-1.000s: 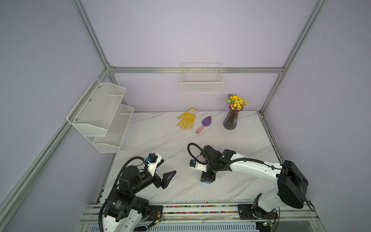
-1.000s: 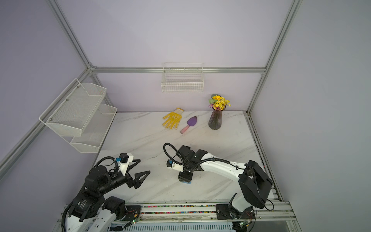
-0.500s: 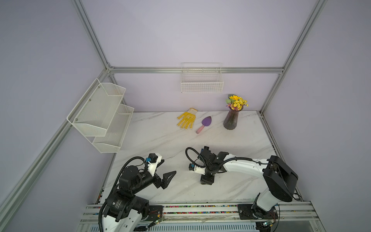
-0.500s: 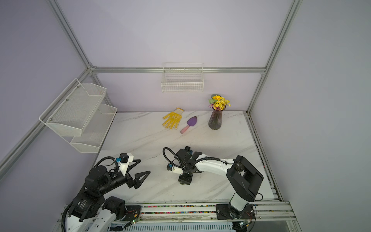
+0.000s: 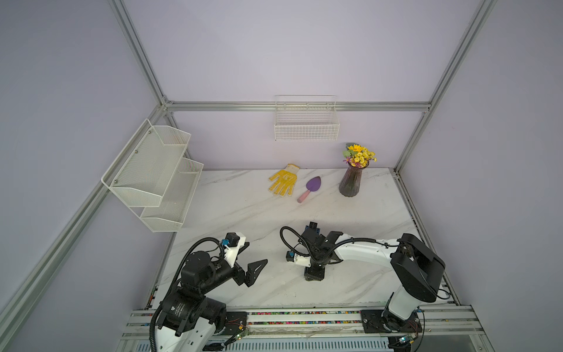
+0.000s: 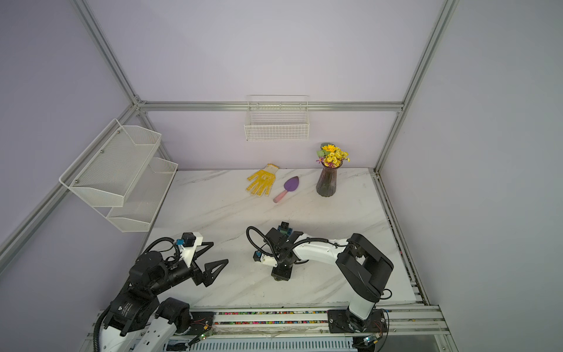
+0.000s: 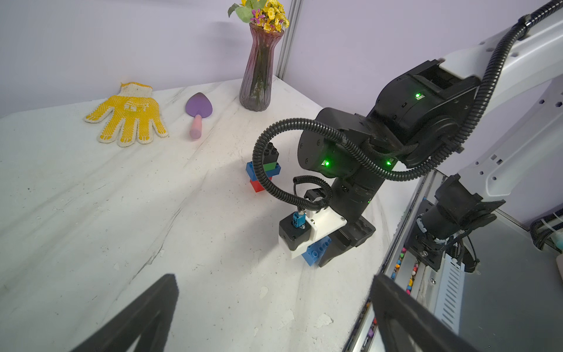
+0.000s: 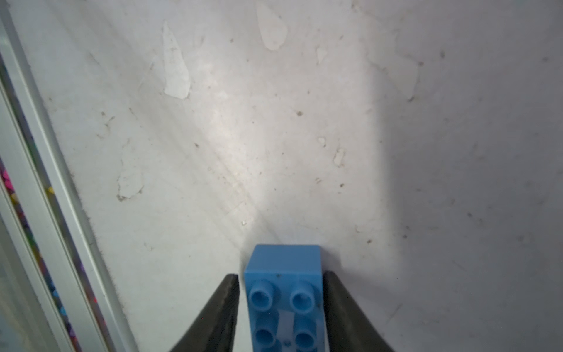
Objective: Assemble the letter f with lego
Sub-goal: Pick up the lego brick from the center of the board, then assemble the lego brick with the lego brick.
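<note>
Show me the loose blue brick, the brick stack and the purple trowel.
loose blue brick [image 8: 285,292]: right wrist view, on its studded top.
brick stack [image 7: 272,167]: left wrist view, on the green brick.
purple trowel [image 7: 198,106]: left wrist view, on the blade.

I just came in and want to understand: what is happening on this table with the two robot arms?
The right fingers are down on the table, closed against both sides of a loose blue brick. Farther back stands a half-built stack: red, blue, green, black. The left fingers are open and hold nothing.
</note>
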